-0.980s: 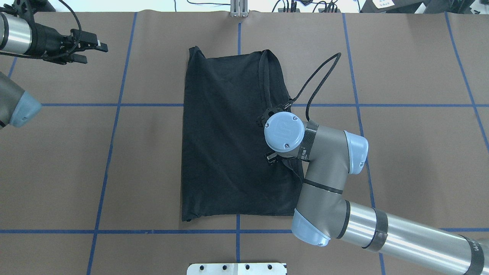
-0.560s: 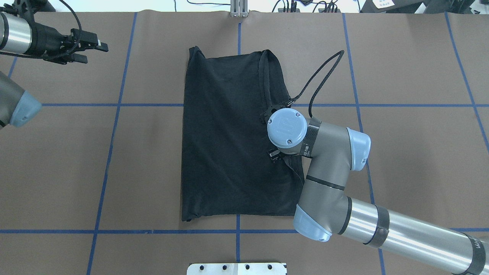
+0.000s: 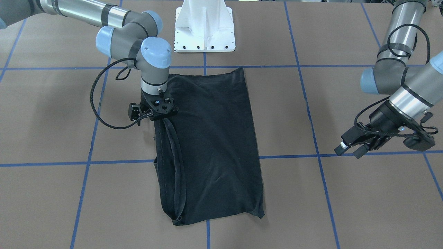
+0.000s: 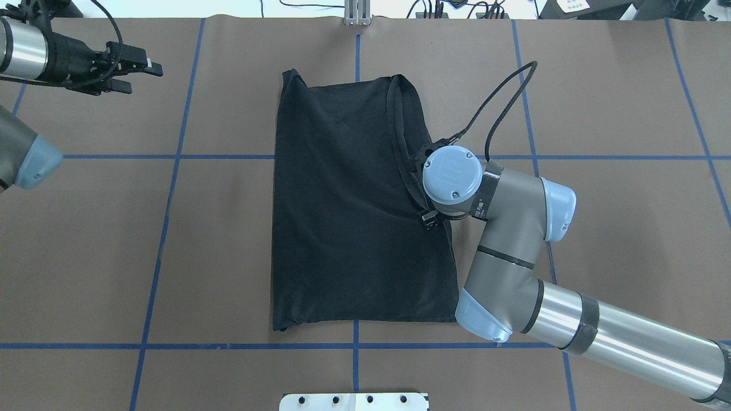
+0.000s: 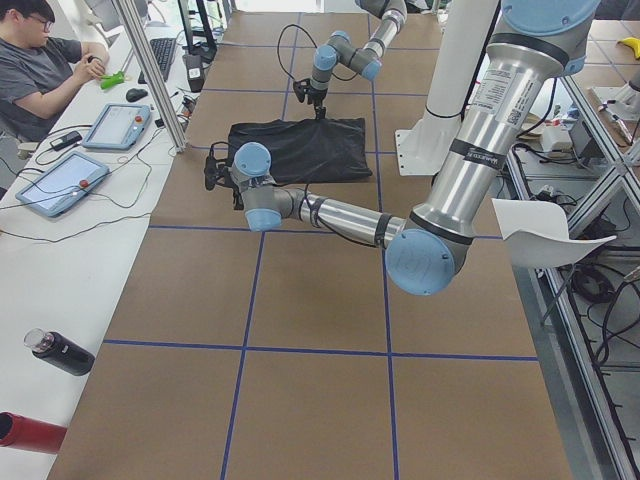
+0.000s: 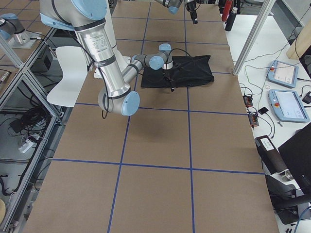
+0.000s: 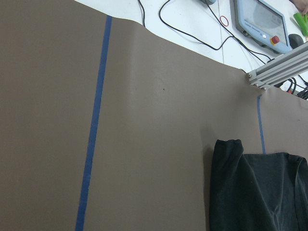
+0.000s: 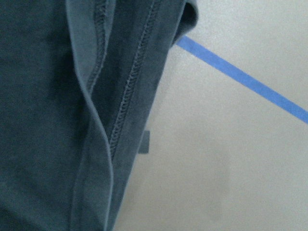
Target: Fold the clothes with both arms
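The black T-shirt (image 4: 342,200) lies flat in the middle of the table, folded into a long rectangle with no print showing. It also shows in the front view (image 3: 211,138). My right gripper (image 3: 162,116) points straight down on the shirt's right edge, about halfway along it. In the overhead view its wrist cap (image 4: 452,174) hides it, and I cannot tell how its jaws stand. The right wrist view shows the stitched hem (image 8: 130,86) close up beside the bare table. My left gripper (image 4: 140,77) is open and empty, above the table far left of the shirt; it also shows in the front view (image 3: 349,150).
The white pedestal base (image 3: 204,27) stands at the near table edge. Blue tape lines (image 4: 171,156) grid the brown table. The right arm's cable loop (image 4: 502,103) hangs right of the shirt. An aluminium post (image 4: 357,14) stands at the far edge. An operator (image 5: 40,70) sits beyond it.
My right wrist has moved right and slightly away, from over the shirt to its right edge, uncovering more of the folded hem. The shirt and left arm have not moved.
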Controlling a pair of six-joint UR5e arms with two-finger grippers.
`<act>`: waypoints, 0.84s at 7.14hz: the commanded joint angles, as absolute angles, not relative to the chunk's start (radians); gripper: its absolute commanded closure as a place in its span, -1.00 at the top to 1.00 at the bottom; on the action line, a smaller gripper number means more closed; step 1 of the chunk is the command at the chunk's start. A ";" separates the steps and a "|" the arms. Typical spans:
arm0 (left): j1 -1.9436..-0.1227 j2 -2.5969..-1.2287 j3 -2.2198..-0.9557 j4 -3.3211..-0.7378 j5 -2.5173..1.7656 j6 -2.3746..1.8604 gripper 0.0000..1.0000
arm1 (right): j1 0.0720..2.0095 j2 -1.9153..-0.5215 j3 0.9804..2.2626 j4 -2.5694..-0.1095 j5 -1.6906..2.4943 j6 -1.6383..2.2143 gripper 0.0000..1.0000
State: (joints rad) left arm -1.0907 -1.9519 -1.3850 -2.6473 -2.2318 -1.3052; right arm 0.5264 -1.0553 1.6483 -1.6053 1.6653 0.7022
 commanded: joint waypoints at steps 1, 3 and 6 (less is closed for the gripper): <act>-1.091 -1.953 -1.385 -2.646 -2.232 -1.305 1.00 | 0.535 -1.091 1.657 -1.545 1.689 0.703 1.00; -1.091 -1.953 -1.382 -2.646 -2.232 -1.304 1.00 | 0.593 -1.063 1.678 -1.542 1.783 0.698 1.00; -1.091 -1.948 -1.373 -2.649 -2.233 -1.296 1.00 | 0.618 -0.883 1.587 -1.545 1.778 0.700 1.00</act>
State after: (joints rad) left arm -1.0907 -1.9502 -1.3758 -2.6475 -2.2326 -1.2992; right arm 0.6111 -0.9543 1.6413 -1.5460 1.7785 0.6998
